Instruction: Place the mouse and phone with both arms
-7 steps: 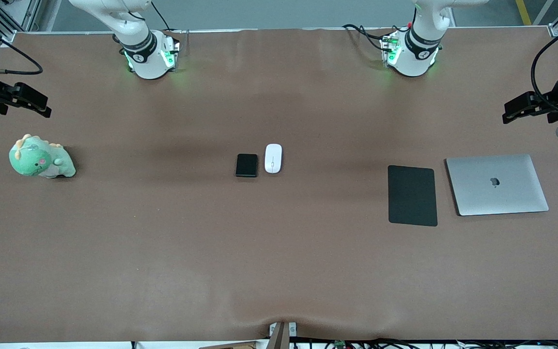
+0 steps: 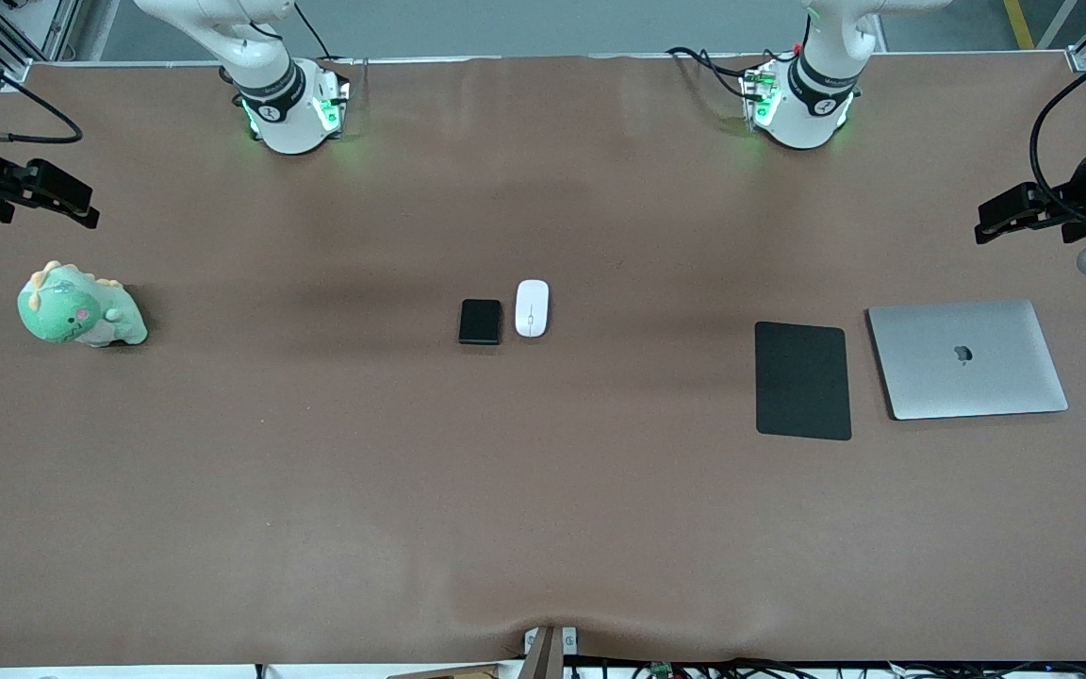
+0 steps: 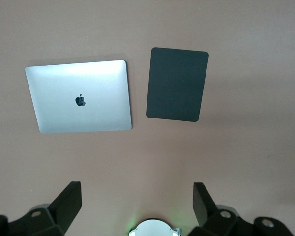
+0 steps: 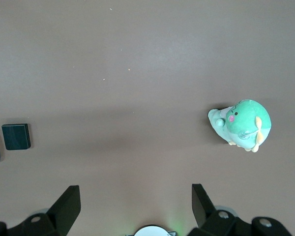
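Waiting wide-jawed, the left gripper (image 3: 136, 206) hangs over the laptop (image 2: 967, 358) end and the right gripper (image 4: 135, 206) near the plush toy (image 2: 79, 308), both empty; mouse (image 2: 532, 307) and phone (image 2: 480, 322) sit side by side mid-table, untouched.

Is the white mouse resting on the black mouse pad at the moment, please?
No, the mouse lies on the bare table beside the phone, well apart from the mouse pad.
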Available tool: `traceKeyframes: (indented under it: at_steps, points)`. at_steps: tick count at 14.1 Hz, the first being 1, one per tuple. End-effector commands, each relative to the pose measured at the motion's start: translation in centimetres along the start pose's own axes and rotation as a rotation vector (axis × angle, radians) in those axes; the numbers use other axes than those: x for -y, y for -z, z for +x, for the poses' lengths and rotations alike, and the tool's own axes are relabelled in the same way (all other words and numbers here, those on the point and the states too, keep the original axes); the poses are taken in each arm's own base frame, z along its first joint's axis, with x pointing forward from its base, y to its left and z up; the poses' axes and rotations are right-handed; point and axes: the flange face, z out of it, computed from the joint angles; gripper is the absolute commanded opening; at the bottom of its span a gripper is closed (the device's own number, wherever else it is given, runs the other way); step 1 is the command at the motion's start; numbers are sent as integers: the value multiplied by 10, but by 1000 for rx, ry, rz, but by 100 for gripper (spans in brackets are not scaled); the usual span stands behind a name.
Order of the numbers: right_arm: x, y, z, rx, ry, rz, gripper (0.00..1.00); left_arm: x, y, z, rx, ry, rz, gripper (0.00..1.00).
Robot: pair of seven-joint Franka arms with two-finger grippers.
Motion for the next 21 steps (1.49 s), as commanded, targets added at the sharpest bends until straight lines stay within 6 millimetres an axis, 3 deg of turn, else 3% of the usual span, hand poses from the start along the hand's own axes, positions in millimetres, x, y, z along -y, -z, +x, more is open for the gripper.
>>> traceKeyframes:
  at_steps: [1, 4, 9, 14, 16, 21]
  points:
    - [3, 7, 1, -8, 8, -7, 100, -3, -5, 7, 3, 16, 0, 100]
    - [5, 8, 2, -14, 11, -7, 100, -10, -9, 10, 11, 6, -2, 100]
    - [2, 1, 8, -1, 4, 27, 100, -44, -7, 17, 4, 1, -3, 100]
    - [2, 0, 8, 1, 4, 29, 100, -112, -19, 14, 29, -14, -15, 100]
    - [2, 0, 8, 1, 4, 29, 100, -152, -26, 8, 41, -50, 0, 100]
    - [7, 1, 8, 3, 11, 30, 100, -262, -73, 1, 72, -66, 51, 100]
